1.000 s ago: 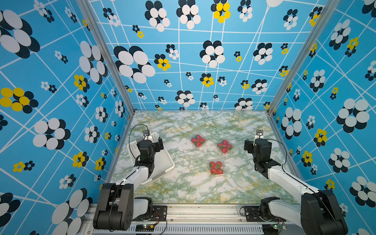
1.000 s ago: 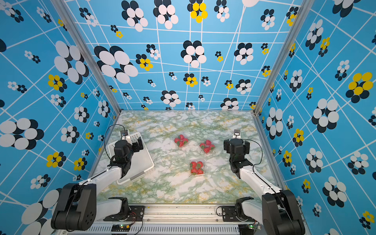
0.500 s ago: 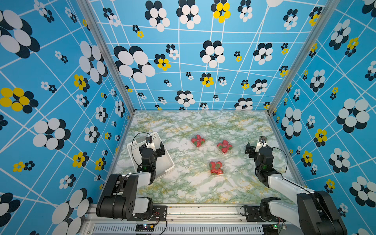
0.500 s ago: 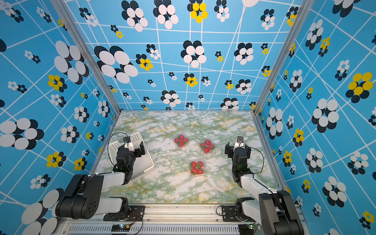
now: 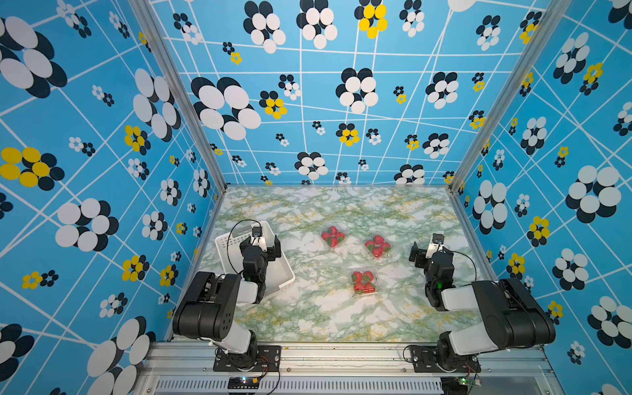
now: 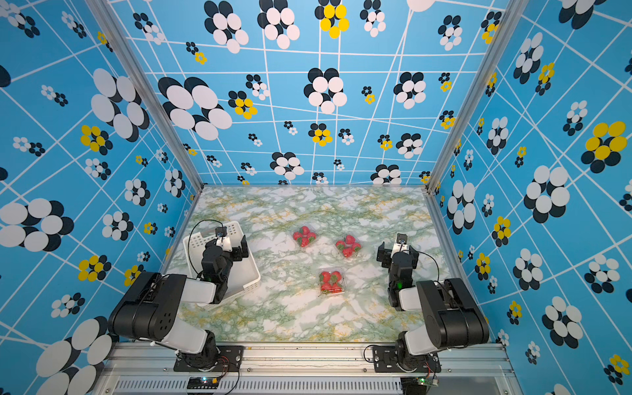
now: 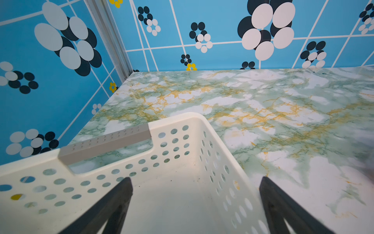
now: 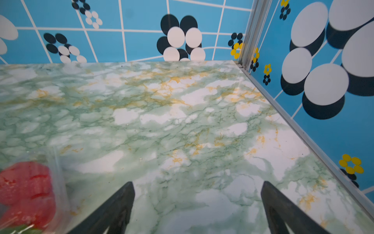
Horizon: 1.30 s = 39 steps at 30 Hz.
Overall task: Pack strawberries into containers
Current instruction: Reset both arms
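Note:
Three clear containers stand in the middle of the marble table in both top views, each holding several red strawberries: a far-left one (image 5: 332, 236) (image 6: 304, 236), a far-right one (image 5: 377, 246) (image 6: 348, 245) and a near one (image 5: 363, 281) (image 6: 331, 280). My left gripper (image 5: 261, 249) (image 6: 227, 251) (image 7: 195, 180) hangs open over the white basket (image 7: 182, 118), nothing between its fingers. My right gripper (image 5: 429, 254) (image 6: 396, 254) (image 8: 197, 184) is open above bare table, right of the containers. In the right wrist view, a strawberry (image 8: 26, 186) behind a clear container wall (image 8: 58, 172) lies beside the gripper.
The white perforated basket (image 5: 285, 282) (image 6: 191, 246) sits at the left side of the table with no fruit showing inside it. Blue flowered walls close the table on three sides. Both arm bases stand on the metal rail (image 5: 342, 352) at the near edge.
Both arms have lowered their grippers a little toward the table. The grippers stay open and hold nothing. The containers have not moved; the basket has shifted slightly to the right.

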Each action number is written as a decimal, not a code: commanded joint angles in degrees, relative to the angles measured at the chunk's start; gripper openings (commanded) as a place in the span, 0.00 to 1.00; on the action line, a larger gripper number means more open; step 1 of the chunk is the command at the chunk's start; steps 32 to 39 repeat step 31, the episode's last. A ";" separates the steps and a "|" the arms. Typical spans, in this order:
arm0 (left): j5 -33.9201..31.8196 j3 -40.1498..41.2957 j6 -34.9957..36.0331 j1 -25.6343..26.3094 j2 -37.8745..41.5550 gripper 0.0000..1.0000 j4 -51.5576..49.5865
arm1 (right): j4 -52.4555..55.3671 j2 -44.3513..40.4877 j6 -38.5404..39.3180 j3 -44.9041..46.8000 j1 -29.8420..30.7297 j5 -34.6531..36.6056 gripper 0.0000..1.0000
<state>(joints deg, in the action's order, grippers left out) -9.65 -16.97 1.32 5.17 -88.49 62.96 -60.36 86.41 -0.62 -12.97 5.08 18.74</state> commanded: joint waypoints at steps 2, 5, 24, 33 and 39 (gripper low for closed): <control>0.01 -1.56 0.92 0.10 -0.98 0.99 -2.50 | 4.74 0.34 -1.11 -5.67 -0.44 2.10 0.99; -0.65 -2.72 -0.03 -0.40 -0.82 1.00 -4.80 | 11.06 0.47 -2.23 -8.83 -0.87 3.33 0.99; -1.16 -3.41 -1.04 -1.12 -0.81 0.99 -6.10 | 12.88 0.45 -2.79 -9.65 -1.92 1.57 0.99; -1.16 -3.42 -1.01 -1.12 -0.77 0.99 -6.09 | 13.31 0.39 -2.03 -9.86 -2.32 -1.52 0.99; -1.16 -3.42 -1.01 -1.12 -0.77 0.99 -6.09 | 13.31 0.39 -2.03 -9.86 -2.32 -1.52 0.99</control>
